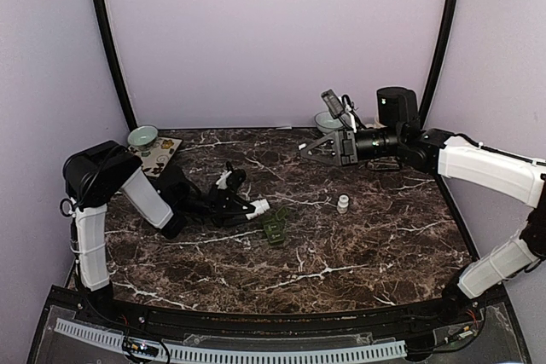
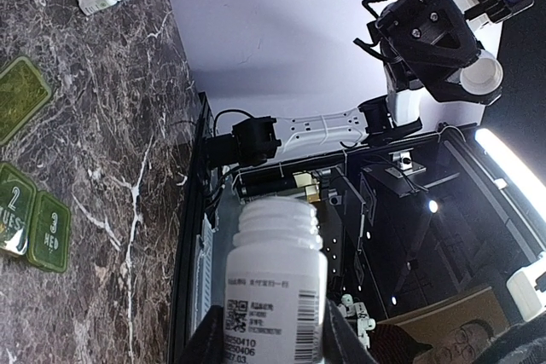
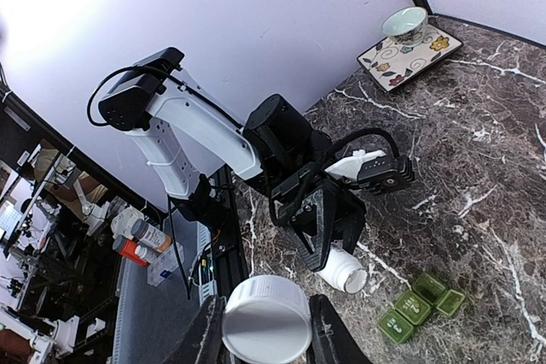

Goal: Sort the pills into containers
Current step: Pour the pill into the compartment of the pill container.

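Note:
My left gripper (image 1: pixel 243 208) is shut on an uncapped white pill bottle (image 2: pixel 273 287), held on its side low over the table, its open mouth towards the dark green container box (image 1: pixel 275 229). The box shows numbered lids in the left wrist view (image 2: pixel 34 219) and in the right wrist view (image 3: pixel 414 306). My right gripper (image 1: pixel 309 150) is raised at the back centre, shut on a white bottle cap (image 3: pixel 266 320). A second small white bottle (image 1: pixel 343 204) stands right of the box. No loose pills show.
A pale green bowl (image 1: pixel 142 135) and a patterned rectangular tray (image 1: pixel 158 155) sit at the back left corner. Another bowl (image 1: pixel 327 119) stands at the back behind my right gripper. Purple walls enclose the dark marble table (image 1: pixel 358 253).

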Controlling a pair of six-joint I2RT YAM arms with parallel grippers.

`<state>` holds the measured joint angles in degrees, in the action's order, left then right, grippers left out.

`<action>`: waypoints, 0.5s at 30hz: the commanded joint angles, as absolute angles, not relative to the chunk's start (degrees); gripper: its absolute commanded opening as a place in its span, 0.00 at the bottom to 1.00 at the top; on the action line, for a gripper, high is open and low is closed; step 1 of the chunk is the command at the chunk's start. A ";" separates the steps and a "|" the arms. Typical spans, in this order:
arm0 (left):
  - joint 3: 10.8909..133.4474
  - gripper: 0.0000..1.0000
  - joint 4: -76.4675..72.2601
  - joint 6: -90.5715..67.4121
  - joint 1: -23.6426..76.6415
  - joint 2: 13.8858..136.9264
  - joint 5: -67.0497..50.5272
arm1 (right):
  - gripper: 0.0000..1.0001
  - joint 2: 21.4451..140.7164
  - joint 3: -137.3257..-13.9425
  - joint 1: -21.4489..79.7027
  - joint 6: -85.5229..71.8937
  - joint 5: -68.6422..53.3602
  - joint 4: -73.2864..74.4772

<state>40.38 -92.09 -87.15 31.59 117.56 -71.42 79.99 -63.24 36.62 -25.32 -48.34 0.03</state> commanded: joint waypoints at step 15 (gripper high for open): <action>42.44 0.01 -99.71 -84.67 29.71 121.66 -74.23 | 0.24 78.83 -62.11 35.48 -24.46 -48.46 -1.24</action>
